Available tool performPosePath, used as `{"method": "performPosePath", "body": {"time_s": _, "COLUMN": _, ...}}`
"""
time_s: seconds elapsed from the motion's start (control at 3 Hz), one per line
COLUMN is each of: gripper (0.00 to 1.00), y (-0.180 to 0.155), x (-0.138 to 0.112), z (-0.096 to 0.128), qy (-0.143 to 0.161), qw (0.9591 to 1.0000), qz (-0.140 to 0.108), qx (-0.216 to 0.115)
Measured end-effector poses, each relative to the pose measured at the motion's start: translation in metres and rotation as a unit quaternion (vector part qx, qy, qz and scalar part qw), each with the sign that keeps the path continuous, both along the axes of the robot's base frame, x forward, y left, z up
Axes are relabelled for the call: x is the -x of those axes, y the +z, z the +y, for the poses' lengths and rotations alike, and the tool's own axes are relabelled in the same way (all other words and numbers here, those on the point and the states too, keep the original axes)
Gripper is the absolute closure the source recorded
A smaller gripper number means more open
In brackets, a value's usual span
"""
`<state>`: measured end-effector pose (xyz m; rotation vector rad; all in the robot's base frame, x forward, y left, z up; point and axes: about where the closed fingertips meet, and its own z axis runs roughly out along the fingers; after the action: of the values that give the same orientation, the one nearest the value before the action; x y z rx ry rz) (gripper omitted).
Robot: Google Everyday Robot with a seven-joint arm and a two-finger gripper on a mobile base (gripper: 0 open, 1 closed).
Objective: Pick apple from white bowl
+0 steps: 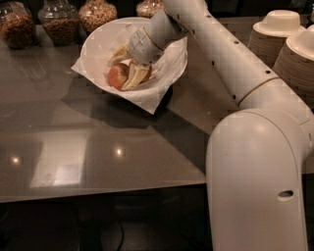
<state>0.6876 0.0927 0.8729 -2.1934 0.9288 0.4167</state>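
Observation:
The white bowl (98, 41) stands at the back of the dark table, lined with crumpled white paper. A red-and-yellow apple (117, 76) lies inside it, towards the front. My gripper (126, 64) reaches down into the bowl from the right. It is open. One pale finger (136, 75) lies against the apple's right side and the other finger (118, 51) sits just above and behind the apple. The apple rests on the paper.
Glass jars of snacks (98, 12) line the back edge behind the bowl. Stacks of small off-white paper bowls (277, 34) stand at the right. My white arm (255, 147) crosses the right half of the table (73, 147).

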Motion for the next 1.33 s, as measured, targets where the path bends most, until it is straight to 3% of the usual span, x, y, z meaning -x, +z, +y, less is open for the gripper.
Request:
{"method": "performPosePath", "body": {"time_s": 0.67, "gripper": 0.98, "y": 0.001, "x": 0.001, "z": 0.0, "qy": 0.001, "qw": 1.0, "qz": 0.0, "qx": 0.001}}
{"method": "performPosePath", "body": {"time_s": 1.33, "gripper": 1.0, "y": 0.039, "x": 0.002, "z": -0.004, "qy": 0.001, "qw": 0.9994, "qz": -0.035, "qx": -0.004}}
